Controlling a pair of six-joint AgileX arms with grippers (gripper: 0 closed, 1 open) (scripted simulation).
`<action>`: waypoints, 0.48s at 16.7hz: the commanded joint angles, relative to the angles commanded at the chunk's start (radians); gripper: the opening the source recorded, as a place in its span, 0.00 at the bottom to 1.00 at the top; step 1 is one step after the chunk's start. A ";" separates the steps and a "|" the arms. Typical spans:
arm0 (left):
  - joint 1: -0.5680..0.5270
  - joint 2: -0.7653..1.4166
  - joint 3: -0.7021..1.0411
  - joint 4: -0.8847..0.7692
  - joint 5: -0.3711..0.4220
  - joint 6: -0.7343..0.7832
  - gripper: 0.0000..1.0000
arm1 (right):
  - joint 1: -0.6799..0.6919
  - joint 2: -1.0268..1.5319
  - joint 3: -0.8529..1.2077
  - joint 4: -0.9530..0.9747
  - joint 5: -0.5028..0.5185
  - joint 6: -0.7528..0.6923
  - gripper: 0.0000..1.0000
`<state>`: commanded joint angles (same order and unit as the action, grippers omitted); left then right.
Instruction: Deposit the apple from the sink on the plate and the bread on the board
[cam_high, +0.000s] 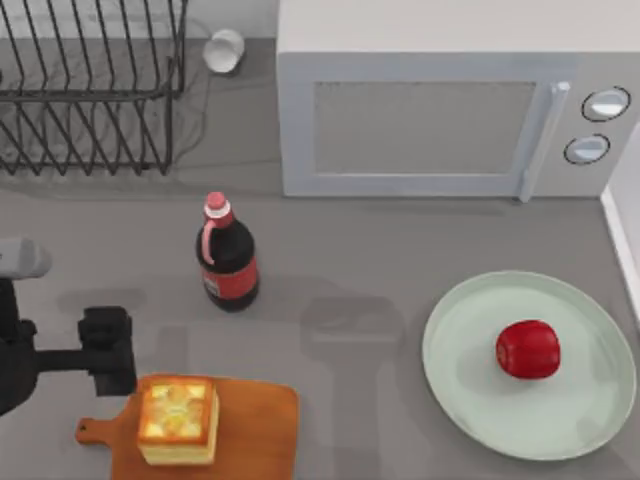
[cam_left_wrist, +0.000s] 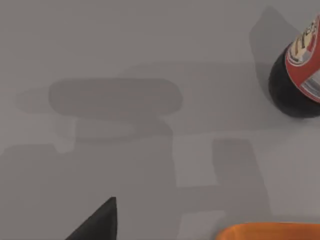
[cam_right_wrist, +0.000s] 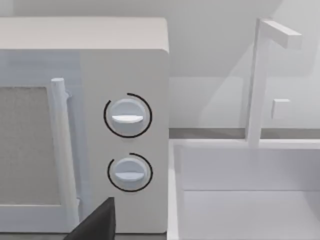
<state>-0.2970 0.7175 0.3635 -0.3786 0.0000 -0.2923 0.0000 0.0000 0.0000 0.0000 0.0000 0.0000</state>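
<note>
One cola bottle (cam_high: 227, 255) (red label), writing unreadable

Grey bench (cam_high: 400, 250) under soft, even light. Far left, black wire dish rack (cam_high: 85, 90); far right, white microwave (cam_high: 450, 100). White sink (cam_right_wrist: 250, 200) with tap (cam_right_wrist: 262, 75) at right edge.

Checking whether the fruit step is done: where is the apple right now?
In the top view the apple sits on the plate, slightly right of its centre, at the table's right side below the microwave.
</note>
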 joint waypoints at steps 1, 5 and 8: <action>0.036 -0.094 -0.049 0.041 0.001 0.034 1.00 | 0.000 0.000 0.000 0.000 0.000 0.000 1.00; 0.172 -0.450 -0.223 0.209 0.001 0.168 1.00 | 0.000 0.000 0.000 0.000 0.000 0.000 1.00; 0.251 -0.628 -0.313 0.314 0.000 0.247 1.00 | 0.000 0.000 0.000 0.000 0.000 0.000 1.00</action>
<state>-0.0462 0.0893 0.0501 -0.0643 0.0000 -0.0457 0.0000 0.0000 0.0000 0.0000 0.0000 0.0000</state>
